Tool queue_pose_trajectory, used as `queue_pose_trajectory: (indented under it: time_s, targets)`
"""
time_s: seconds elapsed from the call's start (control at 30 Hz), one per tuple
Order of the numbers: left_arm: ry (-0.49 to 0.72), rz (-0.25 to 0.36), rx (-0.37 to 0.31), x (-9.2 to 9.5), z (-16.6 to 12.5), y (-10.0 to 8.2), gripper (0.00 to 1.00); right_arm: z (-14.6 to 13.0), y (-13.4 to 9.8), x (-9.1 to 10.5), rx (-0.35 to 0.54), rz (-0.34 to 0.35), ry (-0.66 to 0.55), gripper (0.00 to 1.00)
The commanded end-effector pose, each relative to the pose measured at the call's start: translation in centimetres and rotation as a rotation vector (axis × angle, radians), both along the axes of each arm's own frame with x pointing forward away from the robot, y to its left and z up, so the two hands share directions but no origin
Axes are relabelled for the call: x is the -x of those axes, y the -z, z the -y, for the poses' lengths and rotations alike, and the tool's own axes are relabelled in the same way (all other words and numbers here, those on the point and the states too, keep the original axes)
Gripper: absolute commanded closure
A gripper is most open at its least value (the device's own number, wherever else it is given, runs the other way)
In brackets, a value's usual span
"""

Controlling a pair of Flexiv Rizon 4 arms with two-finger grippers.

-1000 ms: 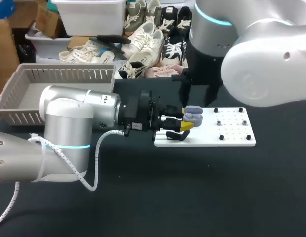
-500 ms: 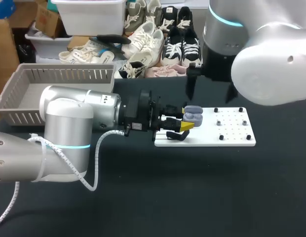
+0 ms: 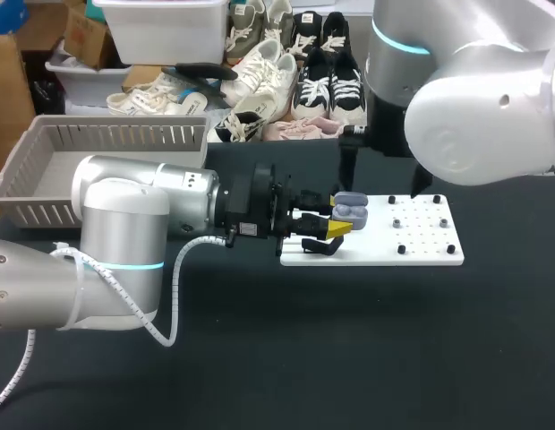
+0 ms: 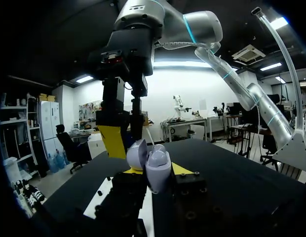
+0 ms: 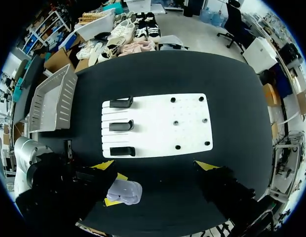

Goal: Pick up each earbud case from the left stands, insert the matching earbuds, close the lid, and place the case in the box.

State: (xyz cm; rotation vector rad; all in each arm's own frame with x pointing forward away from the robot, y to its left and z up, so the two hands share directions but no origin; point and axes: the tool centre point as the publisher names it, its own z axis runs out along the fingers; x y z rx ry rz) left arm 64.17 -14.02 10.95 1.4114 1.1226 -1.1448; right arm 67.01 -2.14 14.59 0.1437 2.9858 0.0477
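**Hazard notes: open case in the grip, buds already in**

Nearest me, the left gripper (image 3: 334, 219) is clamped on the small grey rounded plastic earbud case (image 4: 152, 163), with a yellow tip on each flank. The case is off its stand and held at the stand end of the flat white perforated board (image 5: 158, 123). Its lid appears to be hinged open.

1. Slip or twist. The shell is smooth and curved, and the pinch looks narrow. A downward push during lid closing would likely rotate or slide the case between the fingers.
2. Lid swing. The open lid hangs free, so a nudge could fold it shut onto a half-seated bud.

On the board, the three black stands (image 5: 121, 126) carry no case. Small dark pegs (image 5: 175, 122) dot the other half, and none of them holds an earbud.

3. Bad fit. A mismatched or skewed bud would jam in its well.

Above the board, the right gripper (image 5: 155, 165) hangs with its fingers spread wide and nothing between them.

4. Collision. A descent toward the case brings its fingers close to the left gripper's tips, so a small offset would mean contact.

Farthest off, the grey slatted plastic basket (image 3: 125, 134) sits at the far left of the black table (image 3: 349, 340), well apart from the case.

5. Drop in transit. An unlatched lid could let the buds spill on the way to the basket.
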Motion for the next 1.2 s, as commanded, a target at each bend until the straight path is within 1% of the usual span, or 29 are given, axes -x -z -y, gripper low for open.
queue_pose_trajectory:
  time_s: [0.03,0.23,0.3,0.4,0.57,0.6,0.67,0.77,0.9,1.07,1.2]
  targets:
    - [-0.003,0.001,0.002,0.1,0.0,0.0,1.00,0.3,-0.5,1.5,-0.002,0.013,0.002,0.00]
    - [-0.003,0.001,0.002,0.1,0.0,0.0,1.00,0.0,-0.5,2.5,-0.004,0.000,-0.013,0.00]
    - [-0.003,0.001,0.002,0.1,0.0,0.0,1.00,0.1,-0.5,2.6,-0.007,0.015,-0.008,0.00]
    - [-0.003,0.001,0.002,0.1,0.0,0.0,1.00,0.6,-0.9,2.4,-0.014,0.059,0.011,0.00]
    - [-0.003,0.001,0.002,0.1,0.0,0.0,1.00,1.5,-2.2,2.6,-0.041,0.167,0.028,0.00]
    - [-0.003,0.001,0.002,0.1,0.0,0.0,1.00,1.9,-2.5,2.7,-0.051,0.203,0.019,0.00]
    - [-0.007,0.000,0.002,0.2,-0.5,-0.3,1.00,2.5,-2.9,3.0,-0.051,0.244,0.020,0.00]
    - [-0.046,-0.023,0.014,0.1,-2.3,-0.7,1.00,3.2,-3.2,3.4,-0.058,0.302,-0.011,0.00]
    - [-0.127,-0.022,-0.001,-0.3,-5.3,-1.7,1.00,3.2,-3.2,3.4,-0.058,0.302,-0.011,0.00]
    - [-0.247,0.006,-0.026,-0.9,-9.2,-3.2,1.00,3.2,-3.2,3.4,-0.058,0.302,-0.011,0.00]
    - [-0.347,0.013,-0.049,-1.8,-12.0,-3.6,1.00,3.2,-3.2,3.4,-0.058,0.302,-0.011,0.00]
